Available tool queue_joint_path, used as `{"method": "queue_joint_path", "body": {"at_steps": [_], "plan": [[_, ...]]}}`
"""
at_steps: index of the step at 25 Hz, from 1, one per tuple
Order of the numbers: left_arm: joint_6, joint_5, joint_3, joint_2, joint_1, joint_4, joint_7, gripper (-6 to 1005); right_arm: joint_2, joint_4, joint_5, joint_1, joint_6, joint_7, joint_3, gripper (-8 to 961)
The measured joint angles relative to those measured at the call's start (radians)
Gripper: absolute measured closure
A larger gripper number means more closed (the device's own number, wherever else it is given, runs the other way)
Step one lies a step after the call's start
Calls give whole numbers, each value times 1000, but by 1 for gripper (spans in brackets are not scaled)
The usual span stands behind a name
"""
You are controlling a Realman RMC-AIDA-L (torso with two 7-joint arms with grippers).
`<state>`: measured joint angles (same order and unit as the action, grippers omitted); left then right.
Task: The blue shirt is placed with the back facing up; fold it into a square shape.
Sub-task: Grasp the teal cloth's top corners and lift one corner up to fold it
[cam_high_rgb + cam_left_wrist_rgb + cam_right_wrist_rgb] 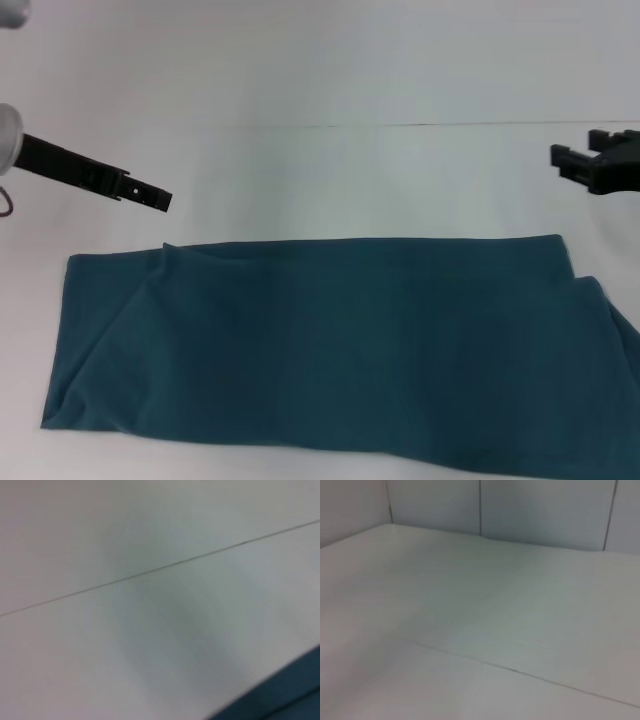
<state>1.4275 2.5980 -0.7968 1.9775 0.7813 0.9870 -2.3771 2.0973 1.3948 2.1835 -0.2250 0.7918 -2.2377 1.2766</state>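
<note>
While the blue shirt [330, 350] lies folded into a long band on the white table [350, 180], both grippers hang clear of it. Beyond its left corner, the left gripper [160, 197] looks pressed together; off its right end, the right gripper [575, 160] stands spread.

Head view downward, wrist views near white table [330, 170]
</note>
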Motion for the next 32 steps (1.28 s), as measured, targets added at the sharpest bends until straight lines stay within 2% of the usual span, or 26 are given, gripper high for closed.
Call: {"method": "queue_joint_path", "body": {"at_steps": [2, 4, 11, 25, 32], "plan": [[-37, 31, -4, -17, 39, -86, -1, 140, 0, -39, 0, -28, -6, 16, -4, 429], [-68, 62, -9, -25, 68, -148, 2, 140, 0, -60, 0, -43, -14, 23, -5, 429], [-158, 137, -15, -29, 122, -293, -2, 140, 0, -93, -2, -62, -30, 45, -7, 429], [-227, 153, -17, -1, 101, -346, 5, 141, 1, -143, -2, -64, -31, 59, 4, 429], [-281, 154, -52, 10, 95, -372, 7, 140, 1, -166, -46, -58, -31, 89, 1, 430]]}}
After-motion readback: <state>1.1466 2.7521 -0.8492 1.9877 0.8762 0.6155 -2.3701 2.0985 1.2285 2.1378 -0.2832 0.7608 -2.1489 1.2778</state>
